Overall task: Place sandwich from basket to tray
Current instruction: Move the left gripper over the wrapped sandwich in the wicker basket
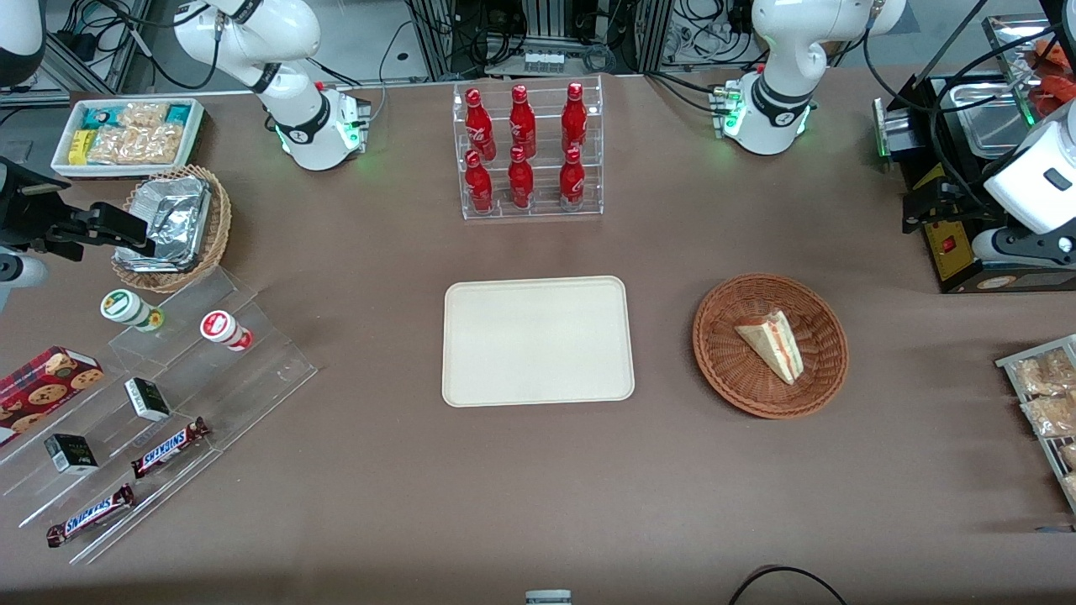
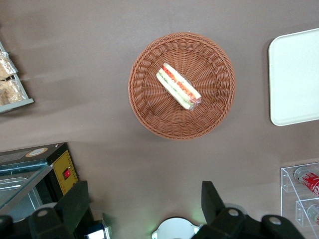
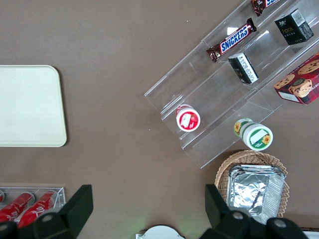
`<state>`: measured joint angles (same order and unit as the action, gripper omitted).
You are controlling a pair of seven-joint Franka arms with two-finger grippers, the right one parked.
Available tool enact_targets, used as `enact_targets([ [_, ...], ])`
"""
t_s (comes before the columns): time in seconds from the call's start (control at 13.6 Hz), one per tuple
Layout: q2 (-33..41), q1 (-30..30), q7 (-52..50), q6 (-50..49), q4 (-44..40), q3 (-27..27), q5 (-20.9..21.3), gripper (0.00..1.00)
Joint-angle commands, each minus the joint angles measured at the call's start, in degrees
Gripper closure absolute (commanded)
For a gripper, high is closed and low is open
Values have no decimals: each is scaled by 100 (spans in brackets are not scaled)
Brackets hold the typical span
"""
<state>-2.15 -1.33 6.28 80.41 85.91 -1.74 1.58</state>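
The sandwich [image 1: 772, 343], a pale triangular wedge with red and green filling, lies in the round reddish-brown wicker basket [image 1: 721, 357] toward the working arm's end of the table. The cream tray [image 1: 538, 340] lies flat beside the basket at the table's middle, with nothing on it. In the left wrist view, my gripper [image 2: 144, 201] is open wide and holds nothing. It hangs high above bare table near the arm's base, farther from the front camera than the basket [image 2: 149, 107]. The sandwich [image 2: 178, 86] and the tray's edge [image 2: 294, 74] show there too. The tray also shows in the right wrist view [image 3: 30, 104].
A clear rack of red bottles [image 1: 528, 151] stands farther from the front camera than the tray. A black machine [image 1: 950, 168] and a wire rack of snack packets [image 1: 1046, 395] sit at the working arm's end. A stepped acrylic stand [image 1: 151, 395], foil-container basket [image 1: 176, 223] and white bin [image 1: 126, 134] sit at the parked arm's end.
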Motion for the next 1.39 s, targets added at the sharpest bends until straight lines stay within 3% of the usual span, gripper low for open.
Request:
enact_targets([
  [0.0, -31, -25, -91, 54, -92, -10, -62, 0],
  [0.29, -372, -78, -30, 89, -5, -63, -44, 0],
  [0.51, -479, -157, -74, 369, 556, -107, -18, 0],
  [0.81, -452, -175, -196, 1537, 1672, -212, 70, 0],
  [1.32, -435, -175, -1575, 3233, 3035, -503, 79, 0],
])
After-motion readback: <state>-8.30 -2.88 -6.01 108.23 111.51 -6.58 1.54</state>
